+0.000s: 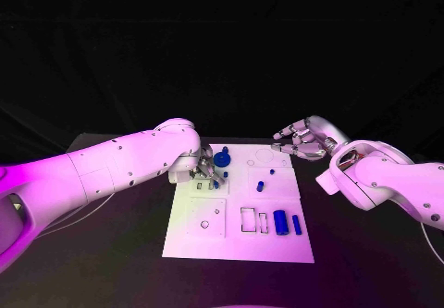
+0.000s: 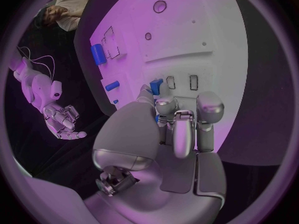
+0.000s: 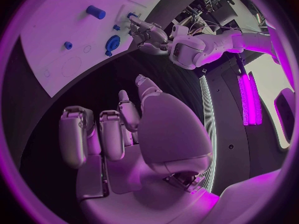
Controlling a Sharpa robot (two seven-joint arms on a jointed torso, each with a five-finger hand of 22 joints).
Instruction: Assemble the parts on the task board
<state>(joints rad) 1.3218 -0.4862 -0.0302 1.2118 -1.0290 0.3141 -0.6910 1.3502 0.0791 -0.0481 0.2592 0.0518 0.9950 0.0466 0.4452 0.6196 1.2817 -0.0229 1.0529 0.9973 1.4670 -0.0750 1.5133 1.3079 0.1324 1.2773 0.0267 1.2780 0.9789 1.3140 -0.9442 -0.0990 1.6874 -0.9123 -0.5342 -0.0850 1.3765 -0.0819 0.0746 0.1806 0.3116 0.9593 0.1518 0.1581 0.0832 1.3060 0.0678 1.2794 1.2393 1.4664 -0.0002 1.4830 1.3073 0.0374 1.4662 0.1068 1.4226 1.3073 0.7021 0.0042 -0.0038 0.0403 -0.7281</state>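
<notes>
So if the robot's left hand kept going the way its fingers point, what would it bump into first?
Probably the small blue part just ahead of the left hand on the task board. In the left wrist view it sits right past the fingertips, though depth is hard to judge.

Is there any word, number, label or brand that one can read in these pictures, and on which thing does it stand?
None can be read.
The task board carries only outlined slots and holes, no letters or numbers.
The blue parts, such as the cylinder, bear no marks.
The left hand and right hand show no readable label; small dots on the arms are not text.
</notes>
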